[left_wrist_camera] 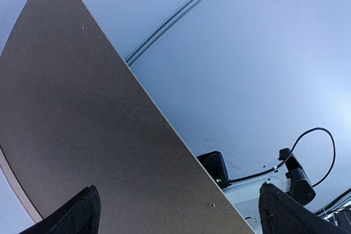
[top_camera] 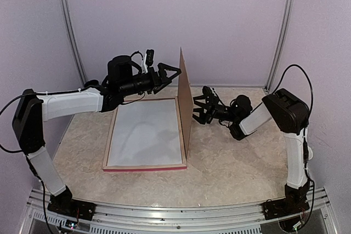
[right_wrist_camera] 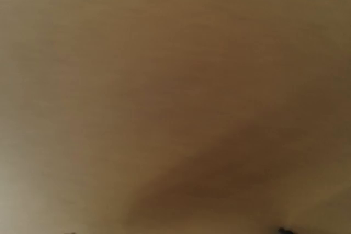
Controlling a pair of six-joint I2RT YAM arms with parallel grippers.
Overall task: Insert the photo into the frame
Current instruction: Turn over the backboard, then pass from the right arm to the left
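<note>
The frame (top_camera: pixel 110 145) lies face down on the table, pale wood back up, with its pink-red edge along the near side. A white sheet (top_camera: pixel 147 132) fills it; no landscape print shows, so I cannot tell if this is the photo. A brown backing board (top_camera: pixel 185 98) stands on edge along the frame's right side. My left gripper (top_camera: pixel 172 73) is open by the board's upper left face. In the left wrist view its fingertips (left_wrist_camera: pixel 82 212) are spread wide, with the board (left_wrist_camera: pixel 93 130) in front. My right gripper (top_camera: pixel 197 108) is against the board's right face with its fingers spread. The board (right_wrist_camera: pixel 175 102) fills the right wrist view.
The marbled tabletop (top_camera: pixel 236 163) is enclosed by pale walls with vertical metal rails (top_camera: pixel 282 31). The right arm's cable (top_camera: pixel 304 80) loops above its elbow. In the left wrist view the right arm (left_wrist_camera: pixel 296 176) shows beyond the board.
</note>
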